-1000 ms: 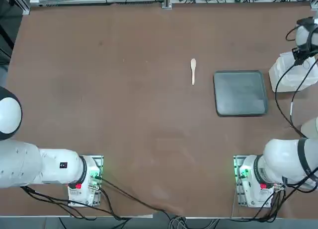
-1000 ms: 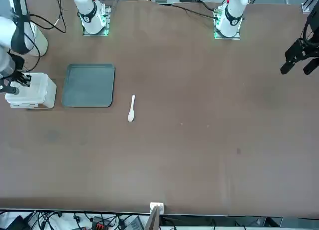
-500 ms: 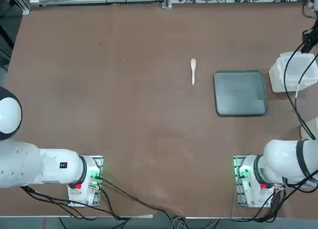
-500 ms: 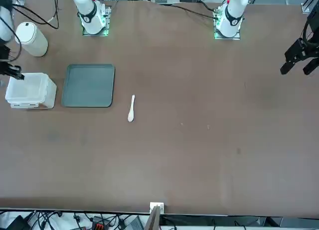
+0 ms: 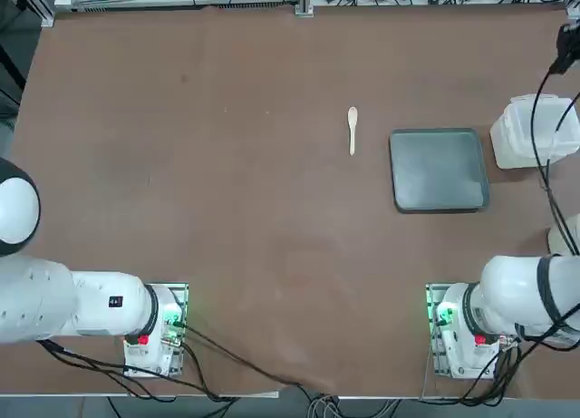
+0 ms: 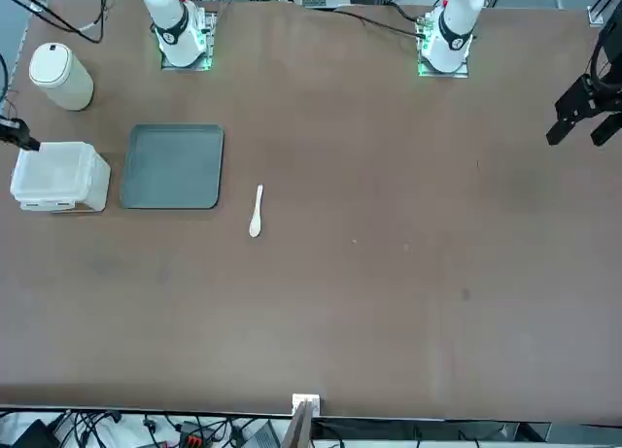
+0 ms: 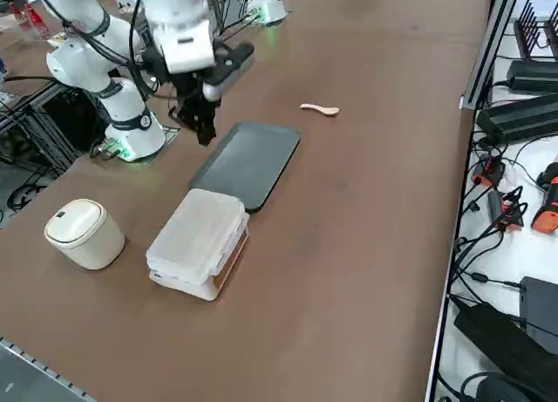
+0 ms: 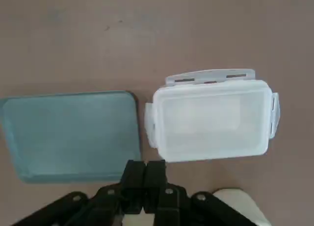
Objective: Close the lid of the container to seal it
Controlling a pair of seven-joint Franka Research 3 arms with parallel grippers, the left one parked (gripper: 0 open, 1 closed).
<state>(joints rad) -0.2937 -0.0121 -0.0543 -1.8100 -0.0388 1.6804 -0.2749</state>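
My pressed-together jaws have drawn away, up off the lid, which lies over the container below and beyond them.

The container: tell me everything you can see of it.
The container is a boxy, rounded-corner body in translucent whitish material that looks like plastic. Its lid lies over the top, with flaps along the edges; at least one sticks outward, unlatched. It sits upright on the table beside the grey tray. The shut right gripper is not touching it.
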